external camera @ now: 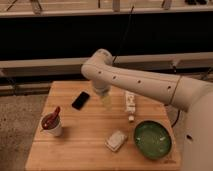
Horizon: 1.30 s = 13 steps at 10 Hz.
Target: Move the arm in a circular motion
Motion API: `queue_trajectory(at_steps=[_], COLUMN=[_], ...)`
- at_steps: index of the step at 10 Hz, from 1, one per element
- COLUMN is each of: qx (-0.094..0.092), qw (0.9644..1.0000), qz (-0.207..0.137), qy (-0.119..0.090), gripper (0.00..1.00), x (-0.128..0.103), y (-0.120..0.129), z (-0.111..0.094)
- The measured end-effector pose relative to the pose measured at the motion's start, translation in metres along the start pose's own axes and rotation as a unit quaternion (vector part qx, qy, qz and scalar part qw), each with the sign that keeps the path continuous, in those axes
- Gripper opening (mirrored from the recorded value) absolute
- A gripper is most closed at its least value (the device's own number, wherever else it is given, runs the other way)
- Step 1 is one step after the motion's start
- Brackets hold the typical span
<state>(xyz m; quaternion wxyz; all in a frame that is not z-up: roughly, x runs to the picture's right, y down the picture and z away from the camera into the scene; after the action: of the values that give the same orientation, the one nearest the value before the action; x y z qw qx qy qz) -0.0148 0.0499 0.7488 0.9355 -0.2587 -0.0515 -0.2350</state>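
Under the arm's bent joint: the claw hangs over the back half of the bench, pointing down, its tip well above the wood.
Claw state: cannot tell whether it is apart or together; nothing can be seen in it.
Left of the claw: a black phone lies flat and slanted, just beside it.
Right of the claw: a white bottle lies on its side, near but apart from it.
Nearer the camera, to the left: a white cup with a red utensil standing in it, well apart from the claw.
Nearer the camera, to the right: a pale block, and beside that a green bowl at the bench's corner.
In the way: the phone and the bottle flank the claw on either side; the wood straight under it is bare.
Writing: any print on the bottle is too small to make out.
Arm, place: the arm reaches in from the right edge, passes above the bottle, and turns down at a rounded joint.
Arm, look: glossy white, thick tube segments, bulbous joints, a row of small dark dots along its side.
Behind the claw: a dark cable rises from the joint against a dark wall.
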Motion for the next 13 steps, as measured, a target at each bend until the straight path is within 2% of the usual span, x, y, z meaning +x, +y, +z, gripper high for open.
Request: queue_trajectory(at_steps=[2, 5, 9, 13], qx=[0.0, -0.001, -0.005, -0.009], qw=[0.9999, 0.9996, 0.9991, 0.999], qz=[-0.011, -0.023, -0.034, -0.03], qy=[-0.009, -0.015, -0.024, -0.032], gripper=[0.8, 0.8, 0.8, 0.8], x=[-0.023, -0.032, -0.037, -0.03], y=[-0.004, 0.011, 0.019, 0.033], z=[0.0, 0.0, 0.001, 0.004])
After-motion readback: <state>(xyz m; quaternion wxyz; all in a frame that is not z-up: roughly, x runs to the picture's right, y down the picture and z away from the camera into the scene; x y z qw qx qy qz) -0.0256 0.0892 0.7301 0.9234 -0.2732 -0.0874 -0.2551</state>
